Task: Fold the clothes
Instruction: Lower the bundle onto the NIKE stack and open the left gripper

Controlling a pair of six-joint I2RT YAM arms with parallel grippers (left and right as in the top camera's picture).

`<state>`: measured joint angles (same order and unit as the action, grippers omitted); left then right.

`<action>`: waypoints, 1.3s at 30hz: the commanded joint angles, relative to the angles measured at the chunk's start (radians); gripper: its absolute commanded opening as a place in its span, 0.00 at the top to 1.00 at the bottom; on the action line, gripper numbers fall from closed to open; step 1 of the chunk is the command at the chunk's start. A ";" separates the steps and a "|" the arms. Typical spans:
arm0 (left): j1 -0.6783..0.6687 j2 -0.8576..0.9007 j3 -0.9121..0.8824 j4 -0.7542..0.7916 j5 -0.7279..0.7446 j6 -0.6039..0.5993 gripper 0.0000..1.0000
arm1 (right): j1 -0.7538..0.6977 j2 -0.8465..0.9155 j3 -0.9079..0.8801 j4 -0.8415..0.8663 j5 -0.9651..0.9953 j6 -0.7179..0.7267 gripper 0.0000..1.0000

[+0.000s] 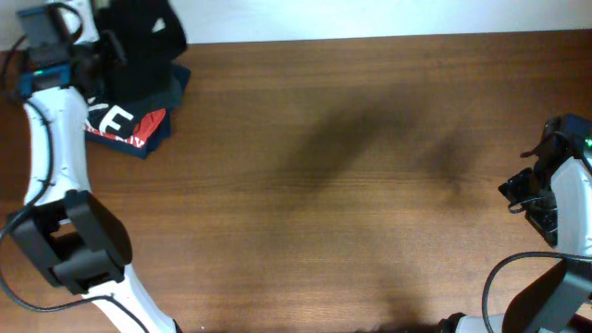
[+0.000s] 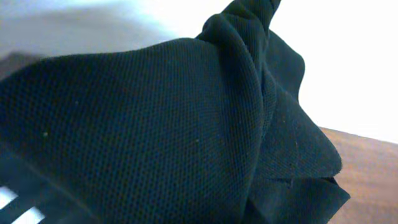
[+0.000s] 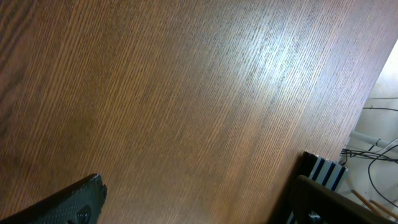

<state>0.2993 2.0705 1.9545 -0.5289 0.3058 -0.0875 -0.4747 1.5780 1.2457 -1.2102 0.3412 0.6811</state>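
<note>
The plain black soft fabric top (image 1: 141, 42) hangs from the raised left claw over the far left corner of the brown wooden table (image 1: 351, 185), bunched up rather than spread flat. Part of it lies over a small pile of folded garments, whose topmost visible piece is a dark cloth with a red patch and large white lettering (image 1: 123, 122); a navy edge (image 1: 173, 100) shows along the side of the pile. The left claw (image 1: 109, 51) is right at the cloth, on its left side. From the left wrist view the black knit fills almost the whole frame, gathered into a twisted ridge that rises to the top edge, with a few white bars (image 2: 13, 208) showing at the lower left and a strip of table at the lower right. The left claw is pinching the top and holding it up. The right claw (image 3: 199, 186) is well apart from the clothing, at the right edge of the table. Its two dark fingers (image 3: 71, 205) stand spread wide at the bottom corners of the right wrist view. Only bare wood grain lies between them, and they hold nothing.
</note>
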 commanded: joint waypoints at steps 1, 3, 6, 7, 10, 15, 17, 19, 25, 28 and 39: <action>0.054 0.004 0.027 -0.011 0.008 -0.084 1.00 | -0.003 -0.018 0.016 0.000 0.006 0.016 0.01; 0.077 0.014 0.027 -0.023 0.008 -0.084 1.00 | -0.003 -0.018 0.016 0.000 0.006 0.016 0.01; 0.097 0.050 0.027 -0.034 0.008 -0.084 1.00 | -0.003 -0.018 0.016 0.000 0.006 0.016 0.01; 0.101 0.068 0.027 -0.034 0.008 -0.084 1.00 | -0.003 -0.018 0.016 0.000 0.006 0.016 0.01; 0.105 0.153 0.027 -0.025 0.008 -0.096 0.97 | -0.003 -0.018 0.016 0.000 0.006 0.016 0.01; 0.108 0.269 0.027 -0.010 -0.013 -0.100 0.62 | -0.003 -0.018 0.016 0.000 0.006 0.016 0.01; 0.113 0.278 0.027 -0.015 -0.027 -0.100 0.32 | -0.003 -0.018 0.016 0.000 0.006 0.016 0.01; 0.121 0.277 0.028 -0.020 -0.046 -0.099 0.05 | -0.003 -0.018 0.016 0.000 0.006 0.016 0.01; 0.166 0.231 0.046 -0.050 -0.052 -0.103 0.01 | -0.003 -0.018 0.016 0.000 0.006 0.016 0.01; 0.190 0.178 0.046 -0.064 -0.063 -0.103 0.01 | -0.003 -0.018 0.016 0.000 0.006 0.016 0.01; 0.237 -0.098 0.046 -0.098 -0.079 -0.106 0.01 | -0.003 -0.018 0.016 0.000 0.006 0.016 0.01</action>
<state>0.5419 2.0636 1.9926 -0.6250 0.2386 -0.1886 -0.4747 1.5780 1.2457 -1.2098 0.3412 0.6815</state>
